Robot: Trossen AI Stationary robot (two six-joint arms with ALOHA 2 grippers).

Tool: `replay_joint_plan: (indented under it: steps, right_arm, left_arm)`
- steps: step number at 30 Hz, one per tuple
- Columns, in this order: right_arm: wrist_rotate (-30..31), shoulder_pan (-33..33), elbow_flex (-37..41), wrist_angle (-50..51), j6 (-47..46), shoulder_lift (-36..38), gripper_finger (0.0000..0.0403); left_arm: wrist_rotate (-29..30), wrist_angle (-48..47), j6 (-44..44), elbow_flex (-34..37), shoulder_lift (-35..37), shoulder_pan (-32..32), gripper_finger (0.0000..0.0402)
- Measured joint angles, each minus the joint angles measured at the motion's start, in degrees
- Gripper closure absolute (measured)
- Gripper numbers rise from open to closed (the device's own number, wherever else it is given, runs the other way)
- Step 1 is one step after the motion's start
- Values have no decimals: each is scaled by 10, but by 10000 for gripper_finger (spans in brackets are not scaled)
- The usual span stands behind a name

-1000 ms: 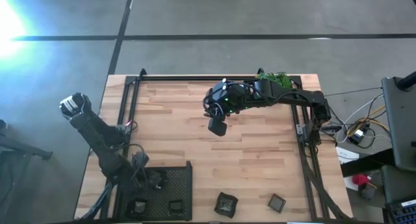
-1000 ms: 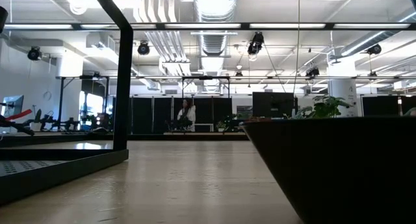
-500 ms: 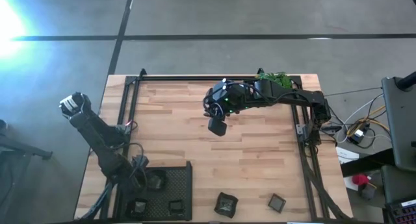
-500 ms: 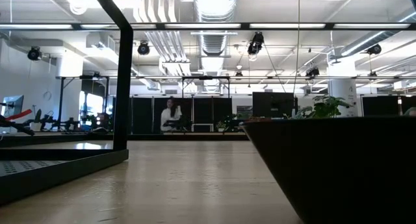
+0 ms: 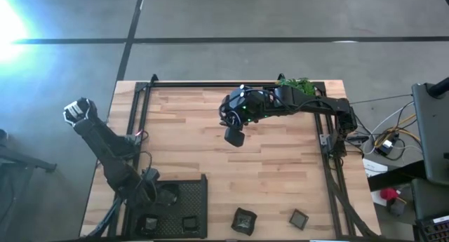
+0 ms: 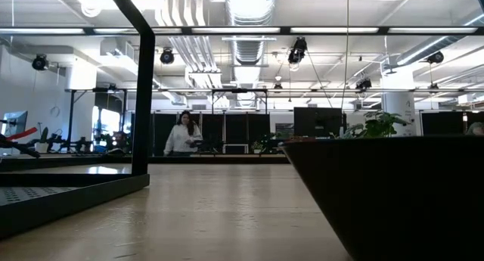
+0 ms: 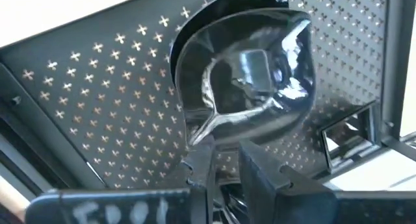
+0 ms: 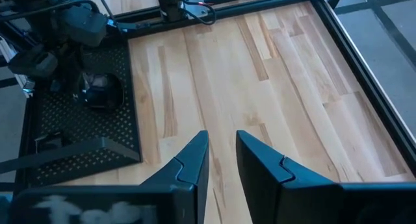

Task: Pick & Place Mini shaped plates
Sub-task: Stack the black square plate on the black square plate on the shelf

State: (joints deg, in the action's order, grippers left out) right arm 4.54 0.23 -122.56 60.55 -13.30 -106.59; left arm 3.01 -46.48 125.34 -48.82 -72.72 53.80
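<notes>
My left gripper (image 5: 153, 191) is over the black mesh tray (image 5: 196, 200) at the near left, slightly open beside a glossy black round mini plate (image 7: 244, 81), which also shows in the high view (image 5: 169, 193). Two more small dark plates (image 5: 151, 223) (image 5: 189, 223) lie in the tray's near part. A wavy-edged plate (image 5: 243, 219) and a square plate (image 5: 299, 218) lie on the wood near the table's near edge. My right gripper (image 5: 235, 135) hangs part open and empty over the table's far middle. My left gripper has the round plate's rim (image 7: 211, 138) beside its two fingers (image 7: 200, 167). The fingers slant down from the table's far left. The plate tilts with its hollow toward the wrist camera, over the tray's perforated floor (image 7: 97, 120). I cannot tell whether it rests there.
A green leafy plant (image 5: 296, 83) stands at the far right. A black frame (image 5: 144, 109) runs along the table's left, far and right sides. Bare wood (image 8: 260, 74) lies between tray and right rail. A dark plate (image 6: 393, 200) stands close before the low camera.
My left arm has edged a little toward the table's near edge over the tray, with nothing in its fingers. A person in the room behind the table has walked toward the left.
</notes>
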Motion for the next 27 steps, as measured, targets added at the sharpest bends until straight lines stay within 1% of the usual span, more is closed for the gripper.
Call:
replay_joint_plan:
  steps: [3, 5, 7, 10, 12, 15, 17, 19, 23, 27]
  right_arm:
    - [0, 0, 0, 0, 0, 0, 330]
    - [0, 0, 0, 0, 0, 0, 330]
    - [0, 0, 0, 0, 0, 0, 330]
    - [0, 0, 0, 0, 0, 0, 330]
    - [0, 0, 0, 0, 1, 0, 330]
    - [0, 0, 0, 1, 3, 0, 330]
    - [0, 0, 0, 14, 2, 5, 330]
    - [0, 2, 1, 27, 1, 16, 330]
    - [0, 3, 0, 37, -32, 43, 330]
    - [2, 3, 0, 54, -56, 47, 330]
  left_arm:
    - [-1, 0, -1, 0, 11, 0, 342]
    - [10, 0, -12, 0, 17, 0, 342]
    - [48, 4, -27, 0, 18, -1, 342]
    - [128, 32, -62, 1, 15, -5, 342]
    - [154, 35, -85, 2, 9, -11, 342]
    - [158, 35, -122, 3, 5, -19, 342]
    - [160, 32, -164, 0, 7, -21, 342]
    - [176, 22, -201, -12, 15, -22, 342]
    - [254, -23, -237, -42, 33, -22, 342]
    - [339, -48, -280, -67, 57, -22, 342]
